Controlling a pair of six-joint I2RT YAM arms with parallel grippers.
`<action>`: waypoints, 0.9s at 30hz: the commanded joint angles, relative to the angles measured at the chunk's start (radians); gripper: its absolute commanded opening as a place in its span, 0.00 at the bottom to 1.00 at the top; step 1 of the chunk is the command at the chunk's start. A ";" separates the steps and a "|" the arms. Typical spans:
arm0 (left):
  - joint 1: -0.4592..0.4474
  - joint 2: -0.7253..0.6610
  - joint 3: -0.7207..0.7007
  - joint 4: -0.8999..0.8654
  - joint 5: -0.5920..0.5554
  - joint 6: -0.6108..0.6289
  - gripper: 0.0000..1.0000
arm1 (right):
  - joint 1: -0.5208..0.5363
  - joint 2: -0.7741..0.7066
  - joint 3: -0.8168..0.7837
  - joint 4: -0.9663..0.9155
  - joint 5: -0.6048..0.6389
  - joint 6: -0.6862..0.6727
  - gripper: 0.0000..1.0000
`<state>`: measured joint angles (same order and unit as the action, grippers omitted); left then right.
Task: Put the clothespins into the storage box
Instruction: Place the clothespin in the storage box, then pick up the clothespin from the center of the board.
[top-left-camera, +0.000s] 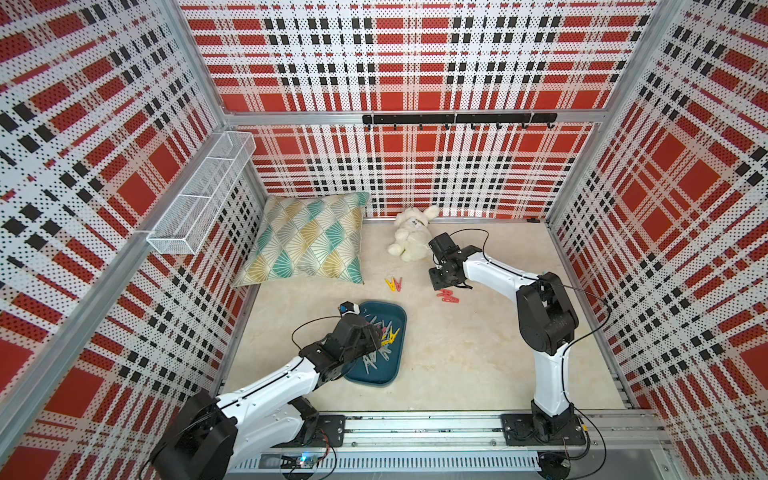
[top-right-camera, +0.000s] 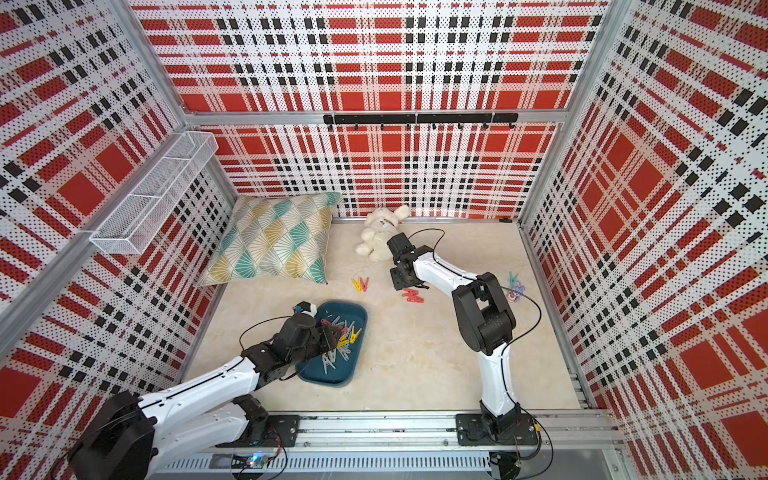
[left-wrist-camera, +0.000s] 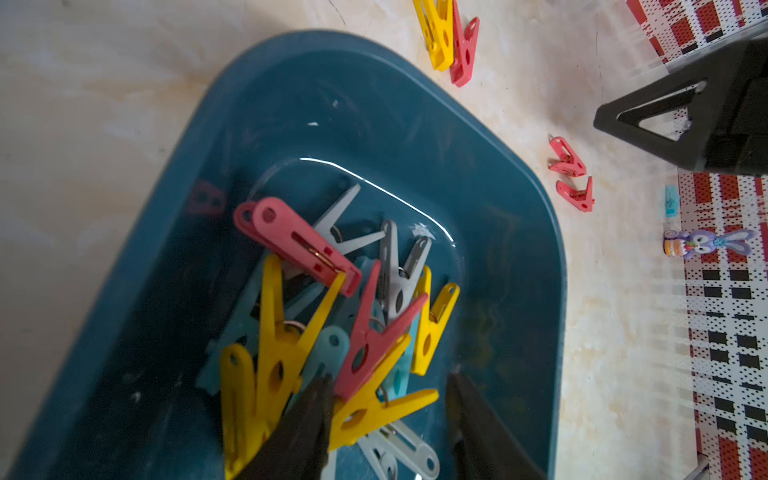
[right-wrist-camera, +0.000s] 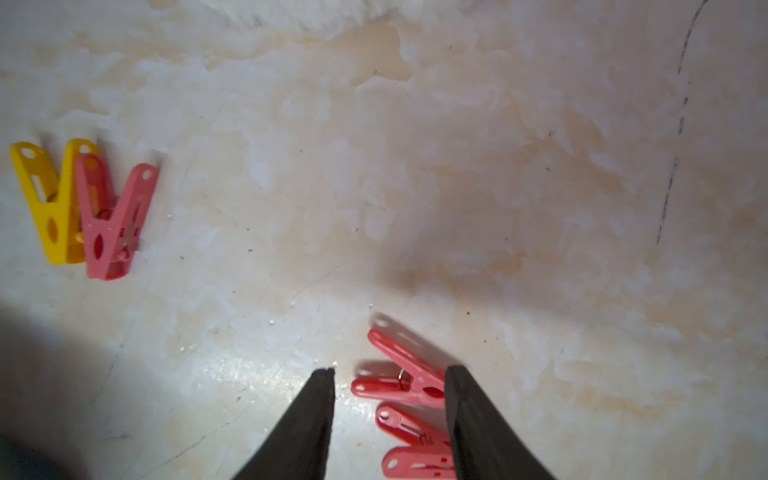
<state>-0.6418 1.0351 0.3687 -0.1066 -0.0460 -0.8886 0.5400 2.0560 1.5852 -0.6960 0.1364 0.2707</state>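
Note:
The dark teal storage box (top-left-camera: 397, 316) (left-wrist-camera: 519, 208) lies on the floor at front left and holds a heap of yellow, red, grey and light blue clothespins (top-left-camera: 384, 336) (left-wrist-camera: 365, 332). My left gripper (top-left-camera: 376, 332) (left-wrist-camera: 390, 376) hangs over that heap, jaws apart, with a yellow pin lying loose between them. My right gripper (top-left-camera: 446, 284) (right-wrist-camera: 390, 370) is open low over two red clothespins (top-left-camera: 447, 296) (right-wrist-camera: 409, 382), its jaws on either side of them. A yellow and a red clothespin (top-left-camera: 394, 284) (right-wrist-camera: 83, 208) lie together further left. A light blue clothespin (top-right-camera: 513, 277) lies behind the right arm.
A patterned pillow (top-left-camera: 307, 239) leans in the back left corner. A white plush toy (top-left-camera: 411, 235) lies just behind the right gripper. A small purple rabbit figure (top-right-camera: 515, 293) sits near the right wall. On the walls hang a white wire basket (top-left-camera: 199, 195) and a black hook rail (top-left-camera: 457, 119).

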 joint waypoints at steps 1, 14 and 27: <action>0.006 -0.010 0.010 -0.016 -0.014 0.015 0.50 | -0.001 0.031 0.012 -0.043 0.033 -0.062 0.51; 0.008 -0.001 0.012 0.008 0.002 0.014 0.49 | -0.002 0.096 0.013 -0.034 0.041 -0.088 0.48; 0.008 -0.003 0.007 0.024 0.009 0.004 0.48 | -0.021 0.129 0.051 -0.037 0.063 -0.066 0.33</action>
<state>-0.6411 1.0351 0.3687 -0.1047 -0.0406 -0.8894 0.5304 2.1590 1.6154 -0.7170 0.1848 0.1955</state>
